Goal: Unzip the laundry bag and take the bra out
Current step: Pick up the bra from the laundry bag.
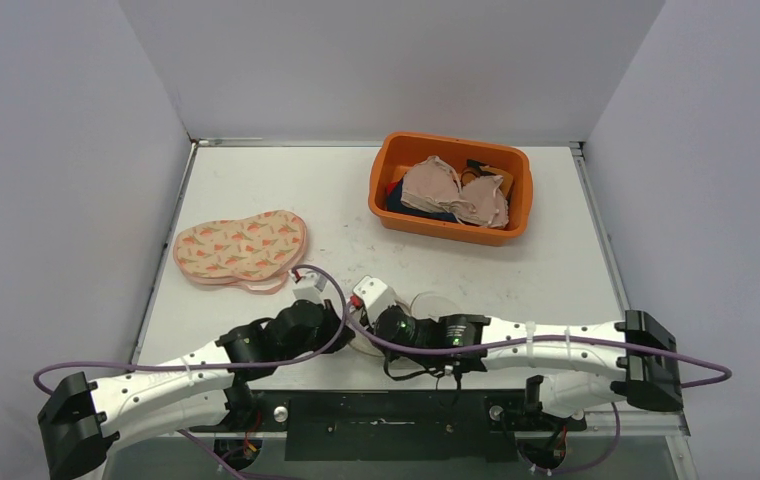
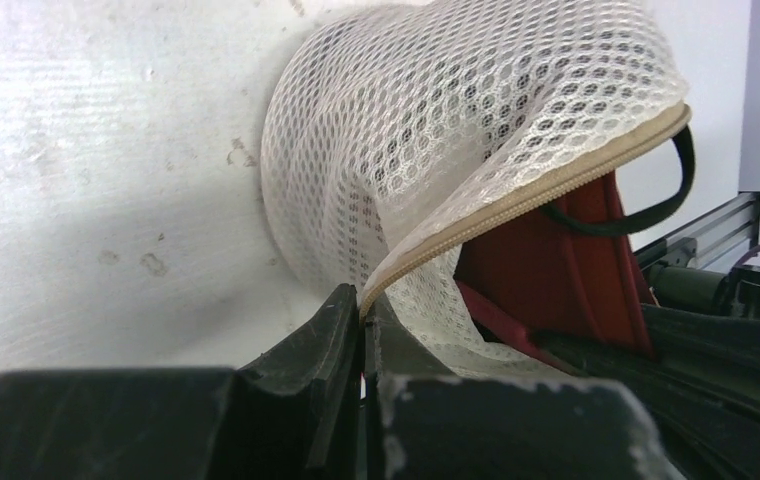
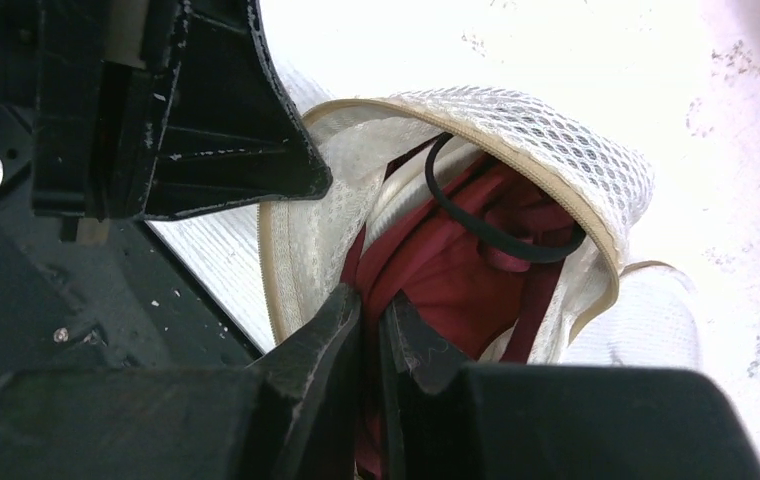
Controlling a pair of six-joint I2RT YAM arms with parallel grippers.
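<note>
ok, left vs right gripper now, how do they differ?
The left gripper pinches the mesh bag at its zipper edge; the right gripper pinches the red bra inside. The left gripper sits outside the bag, the right gripper reaches into its opening. Both are shut.

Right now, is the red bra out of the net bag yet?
Not yet. Done: the beige zipper on the white mesh laundry bag is open. In hand: the left gripper pinches the bag's edge, and the right gripper is shut on the red bra inside. Left: pulling it out.
</note>
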